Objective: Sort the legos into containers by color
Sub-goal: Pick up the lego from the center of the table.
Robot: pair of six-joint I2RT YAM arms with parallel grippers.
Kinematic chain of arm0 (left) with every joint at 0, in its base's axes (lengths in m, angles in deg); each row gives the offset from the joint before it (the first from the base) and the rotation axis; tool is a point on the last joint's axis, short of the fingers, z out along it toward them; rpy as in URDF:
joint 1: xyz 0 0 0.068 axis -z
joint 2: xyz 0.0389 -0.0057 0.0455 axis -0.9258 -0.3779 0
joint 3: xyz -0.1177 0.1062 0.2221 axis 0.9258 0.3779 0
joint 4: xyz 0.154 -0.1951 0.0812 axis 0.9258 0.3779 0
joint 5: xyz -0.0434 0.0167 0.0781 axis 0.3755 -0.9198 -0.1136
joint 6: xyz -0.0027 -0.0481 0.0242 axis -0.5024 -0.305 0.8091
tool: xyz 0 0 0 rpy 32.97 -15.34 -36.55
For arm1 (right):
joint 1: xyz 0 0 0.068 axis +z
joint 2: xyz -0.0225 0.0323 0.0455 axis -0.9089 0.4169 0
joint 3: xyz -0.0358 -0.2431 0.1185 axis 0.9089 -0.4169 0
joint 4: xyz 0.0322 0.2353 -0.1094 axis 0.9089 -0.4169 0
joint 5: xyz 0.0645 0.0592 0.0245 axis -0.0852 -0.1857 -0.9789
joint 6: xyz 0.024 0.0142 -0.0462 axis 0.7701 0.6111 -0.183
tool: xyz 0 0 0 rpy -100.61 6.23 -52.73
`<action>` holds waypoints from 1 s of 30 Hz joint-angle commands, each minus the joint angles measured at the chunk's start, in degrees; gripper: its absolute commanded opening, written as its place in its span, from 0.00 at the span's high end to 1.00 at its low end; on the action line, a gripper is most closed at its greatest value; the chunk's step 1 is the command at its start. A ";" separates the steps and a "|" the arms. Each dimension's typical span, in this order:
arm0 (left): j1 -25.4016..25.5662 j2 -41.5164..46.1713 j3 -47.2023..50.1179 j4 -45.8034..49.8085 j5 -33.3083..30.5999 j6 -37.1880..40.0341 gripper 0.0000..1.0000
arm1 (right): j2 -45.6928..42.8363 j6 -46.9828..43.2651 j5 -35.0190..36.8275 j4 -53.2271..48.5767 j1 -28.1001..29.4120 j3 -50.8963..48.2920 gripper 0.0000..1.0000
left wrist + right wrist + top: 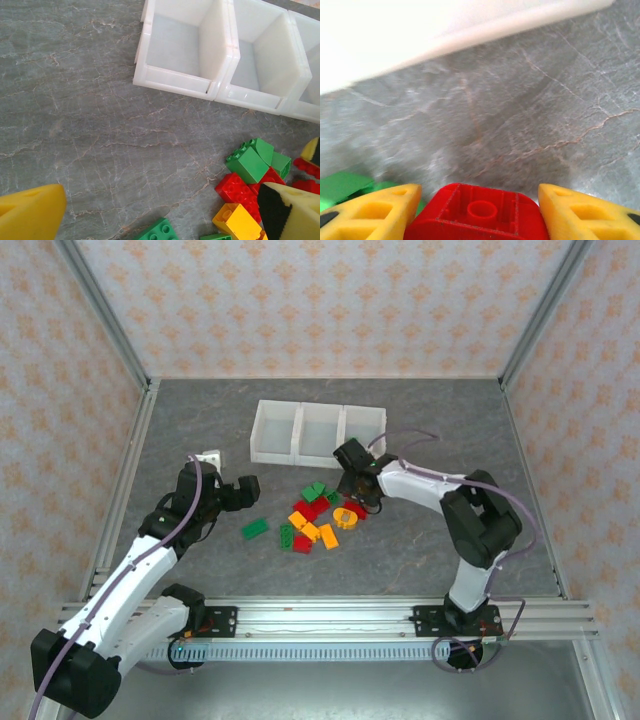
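Grey marbled tabletop (180, 440), patterned walls around. The right hand (352, 492) has its fingers set against both sides of a red brick (481, 214). The brick is hard, light, smooth plastic, so a square squeeze on the flat side walls should hold it, while an off-centre one may let it twist. Just beside that hand lie the remaining legos (320, 520), and beyond its tips stand the containers (272, 454). The left hand (250, 488) hovers spread wide and holds nothing, with the pile ahead of it.
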 commanded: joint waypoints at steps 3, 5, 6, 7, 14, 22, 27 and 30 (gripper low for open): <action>0.54 0.02 0.28 -0.73 1.39 -0.22 0.01 | -10.74 -3.82 2.13 1.32 0.98 5.22 0.59; 0.54 -0.31 0.20 -0.68 1.74 -0.12 0.01 | -11.80 -6.68 1.29 3.86 0.97 7.50 0.59; 0.57 -0.46 0.14 -0.57 1.77 -0.10 0.01 | -11.45 -8.02 1.65 4.66 0.92 9.28 0.60; 0.54 -0.58 0.05 -0.51 1.85 -0.14 0.01 | -10.57 -9.12 2.11 4.98 0.97 11.15 0.60; 0.70 -0.34 0.04 -0.42 2.37 -0.14 0.01 | 5.55 -13.58 1.17 0.83 0.46 32.74 0.61; 0.98 0.88 -0.10 -0.22 1.25 0.07 0.01 | 21.98 -12.86 -0.38 -3.44 -1.88 49.12 0.62; 1.07 1.16 0.07 -0.46 1.42 0.08 0.01 | 26.03 -12.21 -2.75 -2.87 -4.18 50.75 0.58; 1.07 0.89 0.03 -0.38 1.43 0.07 0.01 | 27.70 -11.84 -5.47 -2.98 -5.24 51.26 0.49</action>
